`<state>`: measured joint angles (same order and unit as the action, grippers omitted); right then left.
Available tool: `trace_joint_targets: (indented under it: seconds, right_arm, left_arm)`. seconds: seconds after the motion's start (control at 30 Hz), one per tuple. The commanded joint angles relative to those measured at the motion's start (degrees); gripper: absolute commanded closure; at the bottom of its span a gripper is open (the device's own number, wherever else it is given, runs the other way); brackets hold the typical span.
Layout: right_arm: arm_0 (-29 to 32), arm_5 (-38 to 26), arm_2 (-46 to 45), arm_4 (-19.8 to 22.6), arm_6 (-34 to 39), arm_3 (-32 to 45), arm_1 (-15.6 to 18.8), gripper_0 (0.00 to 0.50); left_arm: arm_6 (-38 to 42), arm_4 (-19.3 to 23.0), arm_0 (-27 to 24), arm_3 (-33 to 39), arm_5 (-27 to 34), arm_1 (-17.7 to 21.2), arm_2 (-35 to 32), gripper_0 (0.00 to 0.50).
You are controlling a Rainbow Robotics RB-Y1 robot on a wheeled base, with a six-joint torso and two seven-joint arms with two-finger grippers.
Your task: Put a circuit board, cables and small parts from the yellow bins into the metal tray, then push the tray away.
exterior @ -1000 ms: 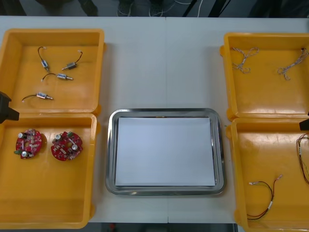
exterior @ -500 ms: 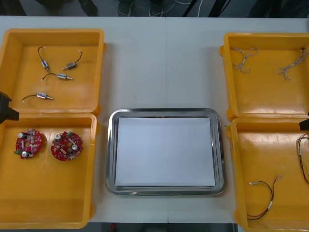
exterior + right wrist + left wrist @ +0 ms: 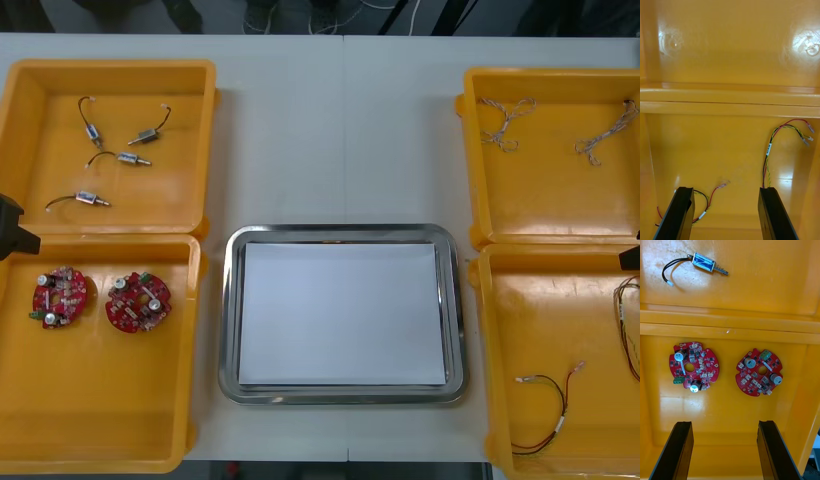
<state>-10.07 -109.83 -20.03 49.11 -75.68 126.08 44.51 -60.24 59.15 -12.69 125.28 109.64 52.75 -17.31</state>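
Here, the light table (image 3: 340, 120) was flanked by yellow bins (image 3: 110, 420), so that each arm is served. The metal tray (image 3: 341, 231), white inside, was set between them with nothing in it yet. The left gripper (image 3: 724, 423) was held with fingers apart over two circuit boards (image 3: 693, 366), probably for a pick. The right gripper (image 3: 726, 189), likewise spread, was held over red and yellow cables (image 3: 786, 138). Since one second earlier, only the left gripper was shifted slightly.
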Motion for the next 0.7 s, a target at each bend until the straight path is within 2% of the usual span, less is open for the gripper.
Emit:
trace_joint_targets:
  seconds: [0.03, 0.2, 0.4, 0.7]
  right_arm:
    - [1.98, -0.17, -0.45, 0.20, -0.96, 1.80, -0.47, 0.009]
    - [4.97, -0.13, -0.36, 0.29, -0.79, 1.80, -0.56, 0.010]
    - [8.22, 3.74, -0.36, 0.81, -0.61, 1.80, -0.91, 0.009]
    - [11.04, 4.97, -0.36, -1.65, -0.17, 1.80, -6.98, 0.009]
  left_arm:
    - [-5.32, 0.80, 2.06, 0.93, 0.36, 3.24, -0.88, 0.000]
    - [-6.03, -0.17, 4.17, 0.93, 0.36, 3.50, -0.97, 0.000]
    - [-7.34, -1.05, 6.72, 0.93, 0.36, 3.76, -0.97, 0.000]
    - [-8.84, -2.37, 11.90, 0.93, -6.46, 3.85, -1.05, 0.000]
